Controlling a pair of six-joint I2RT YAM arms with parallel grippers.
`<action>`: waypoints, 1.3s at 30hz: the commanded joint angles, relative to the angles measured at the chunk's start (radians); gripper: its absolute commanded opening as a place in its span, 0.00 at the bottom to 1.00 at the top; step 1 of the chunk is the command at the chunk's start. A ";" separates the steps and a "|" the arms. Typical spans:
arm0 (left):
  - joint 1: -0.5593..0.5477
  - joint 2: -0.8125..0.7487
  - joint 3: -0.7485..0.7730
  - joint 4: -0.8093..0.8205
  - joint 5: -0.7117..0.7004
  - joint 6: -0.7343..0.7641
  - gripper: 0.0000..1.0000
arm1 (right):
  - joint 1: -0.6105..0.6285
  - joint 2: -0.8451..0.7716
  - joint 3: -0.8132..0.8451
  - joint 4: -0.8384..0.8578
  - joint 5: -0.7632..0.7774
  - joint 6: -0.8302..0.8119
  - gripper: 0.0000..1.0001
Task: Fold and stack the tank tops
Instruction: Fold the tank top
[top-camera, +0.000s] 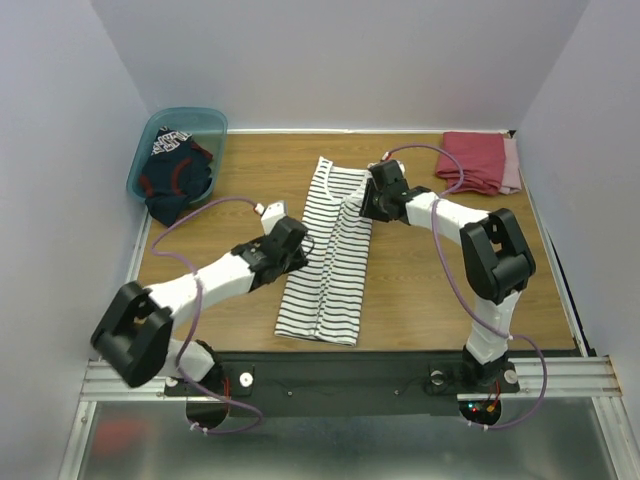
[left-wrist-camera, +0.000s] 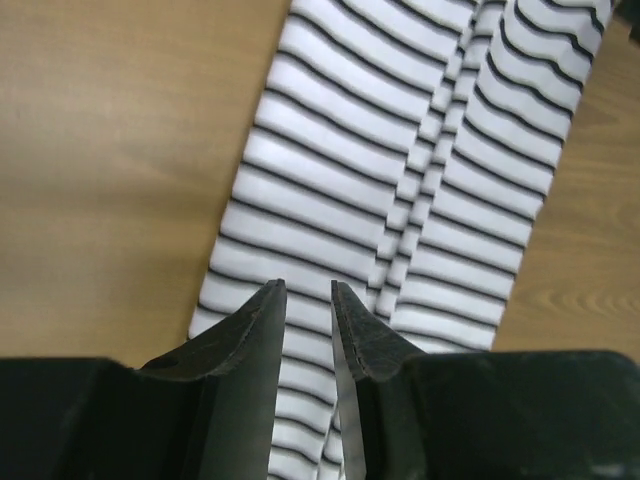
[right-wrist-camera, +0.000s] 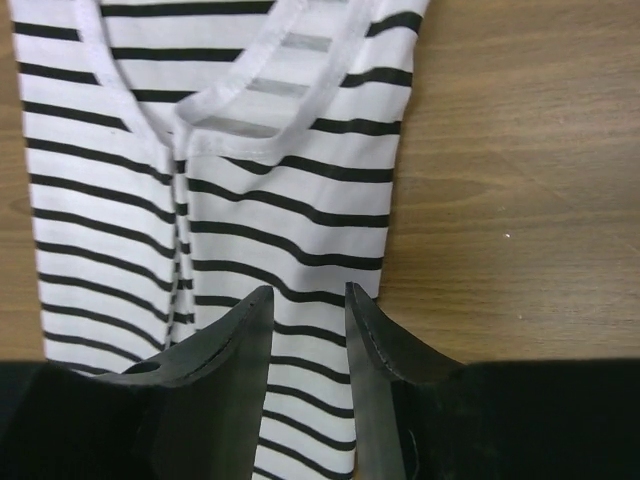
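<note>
1. Currently, nearest the arm bases: the left gripper (left-wrist-camera: 308, 290) hovers over the left edge of the striped tank top (top-camera: 335, 270). Its jaws are parted to a narrow gap with nothing between them; stripes show through the gap.
2. Mid-counter (top-camera: 430, 290): the striped tank top lies flat as a long narrow strip. Both sides are turned in lengthwise and meet along a centre seam. Judgement: the lengthwise fold is done, and the crosswise fold, hem toward neckline, is left.
3. Just beyond: the right gripper (right-wrist-camera: 307, 292) sits above the top's right edge below the neckline, jaws likewise narrowly apart and empty. Both grippers look placed either to let go or to re-grip; I cannot tell which.
4. Far left: the navy tank top (top-camera: 175, 172) is bunched inside the teal bin (top-camera: 190, 112), spilling over its near rim. It is untouched, not folded and not stacked.
5. Far right corner: a stack of folded red and pink cloth (top-camera: 475, 160), well apart from both tops.
6. Overall estimate: under halfway. One top is part-folded, one not begun, and neither is on the stack yet.
</note>
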 joint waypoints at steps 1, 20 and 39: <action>0.103 0.149 0.181 0.095 0.062 0.173 0.34 | 0.007 0.050 0.035 0.030 0.056 -0.017 0.40; 0.310 0.732 0.701 0.107 0.142 0.332 0.34 | -0.074 0.427 0.523 -0.036 0.045 -0.169 0.50; 0.337 0.380 0.503 0.104 0.218 0.236 0.45 | -0.082 -0.098 0.188 -0.090 -0.017 -0.066 0.73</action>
